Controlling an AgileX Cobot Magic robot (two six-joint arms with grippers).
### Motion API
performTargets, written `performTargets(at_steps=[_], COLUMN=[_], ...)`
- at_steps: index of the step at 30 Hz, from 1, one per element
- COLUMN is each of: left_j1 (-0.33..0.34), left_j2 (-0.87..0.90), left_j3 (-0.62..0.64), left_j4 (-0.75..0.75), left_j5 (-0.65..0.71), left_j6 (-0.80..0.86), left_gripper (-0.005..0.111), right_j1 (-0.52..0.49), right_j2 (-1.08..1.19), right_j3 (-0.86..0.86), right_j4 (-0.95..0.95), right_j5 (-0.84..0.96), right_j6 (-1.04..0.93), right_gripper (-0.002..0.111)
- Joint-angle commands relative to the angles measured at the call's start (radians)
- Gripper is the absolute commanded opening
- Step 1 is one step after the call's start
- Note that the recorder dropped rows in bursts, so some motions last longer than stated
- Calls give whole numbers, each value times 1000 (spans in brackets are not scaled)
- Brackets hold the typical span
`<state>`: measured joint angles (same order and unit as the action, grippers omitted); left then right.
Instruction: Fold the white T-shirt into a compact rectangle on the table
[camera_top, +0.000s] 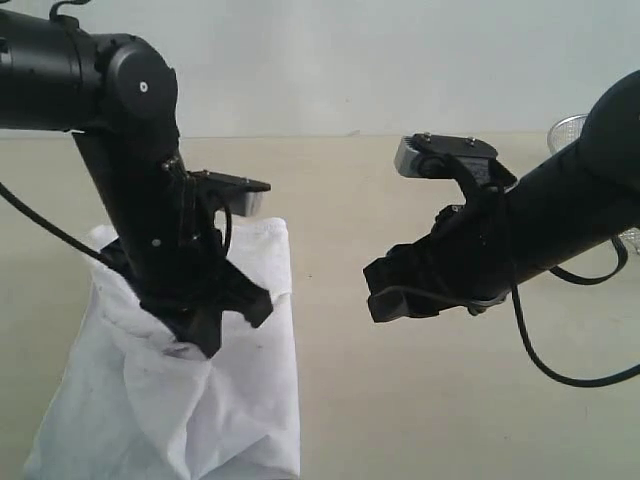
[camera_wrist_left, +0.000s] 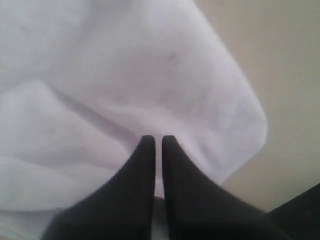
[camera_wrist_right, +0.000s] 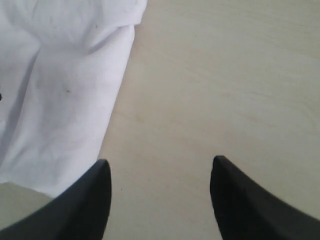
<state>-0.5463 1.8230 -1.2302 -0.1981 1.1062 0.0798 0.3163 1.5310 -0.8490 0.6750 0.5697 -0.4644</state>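
The white T-shirt (camera_top: 245, 400) lies bunched and partly folded on the left of the table (camera_top: 420, 410), plain side up; no lettering or neck tag shows. My left gripper (camera_top: 203, 335) is shut on a raised ridge of the cloth, with folds running down from the pinch. In the left wrist view its gripper (camera_wrist_left: 158, 140) has the jaws nearly together with white T-shirt (camera_wrist_left: 125, 75) fabric between and around them. My right gripper (camera_top: 392, 295) hangs open over bare table, to the right of the shirt. In the right wrist view that gripper (camera_wrist_right: 160, 165) is empty, and the T-shirt (camera_wrist_right: 65, 90) edge lies beside one finger.
A round silver wire-mesh basket (camera_top: 568, 130) shows at the far right edge, behind the right arm. Pale beige table (camera_wrist_right: 215, 90) stretches between the shirt and the right gripper. A black cable (camera_top: 545, 365) loops below the right arm.
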Motion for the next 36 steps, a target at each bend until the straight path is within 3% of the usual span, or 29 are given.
performTargets(at_steps=[1, 15, 26, 36], left_j1=[-5, -5, -5, 6], left_j2=[-14, -177, -184, -184], left_j3=[54, 200, 344, 393], left_j4=[69, 183, 302, 360], left_j5=[45, 42, -4, -32], left_j6=[-44, -132, -217, -255], left_gripper=[5, 5, 5, 5], right_j1=[-7, -7, -7, -7], right_j2=[-21, -45, -45, -45], right_j3=[2, 2, 2, 2], right_j4=[-9, -27, -27, -27], right_j5=[3, 21, 21, 21], right_j6=[-3, 8, 8, 8], right_gripper=[52, 52, 52, 52])
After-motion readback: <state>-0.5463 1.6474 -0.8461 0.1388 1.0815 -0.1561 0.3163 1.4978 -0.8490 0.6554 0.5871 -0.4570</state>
